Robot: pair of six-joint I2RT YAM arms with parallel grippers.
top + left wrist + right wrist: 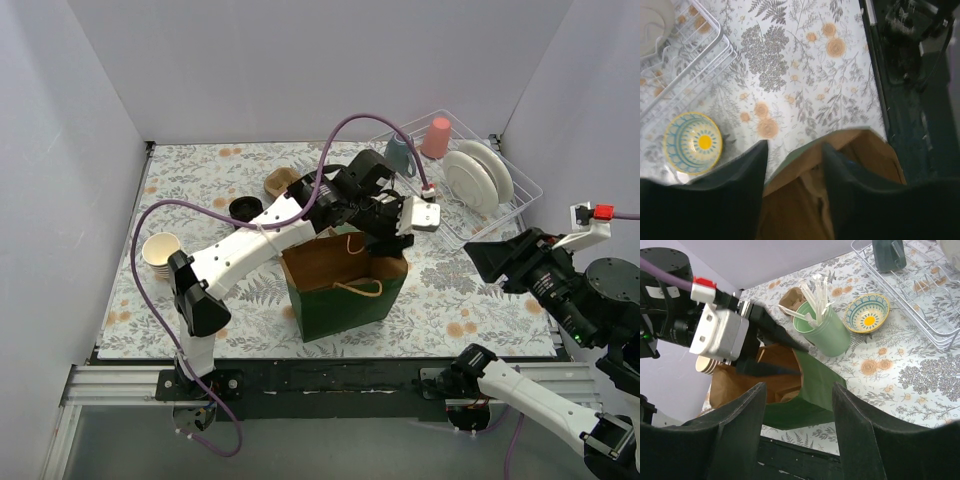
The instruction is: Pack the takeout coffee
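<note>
A green paper bag [345, 285] with a brown inside stands open in the middle of the table. My left gripper [385, 238] hangs over its far right corner. In the left wrist view the left gripper [794, 147] straddles the bag [790, 210]: one finger is outside the rim, the other inside, and a gap shows between them. The right wrist view shows the left gripper [790, 357] at the bag's mouth [820, 385]. My right gripper [480, 258] hovers to the right of the bag, open and holding nothing [799, 387]. The takeout coffee is hidden.
A wire dish rack [500, 210] at the back right holds white plates [478, 178], a teal mug [398, 152] and a pink cup [437, 137]. A patterned bowl [868, 312] and a green cup of white utensils [822, 327] stand behind the bag. Black lids [245, 208] and stacked paper cups [160, 250] sit left.
</note>
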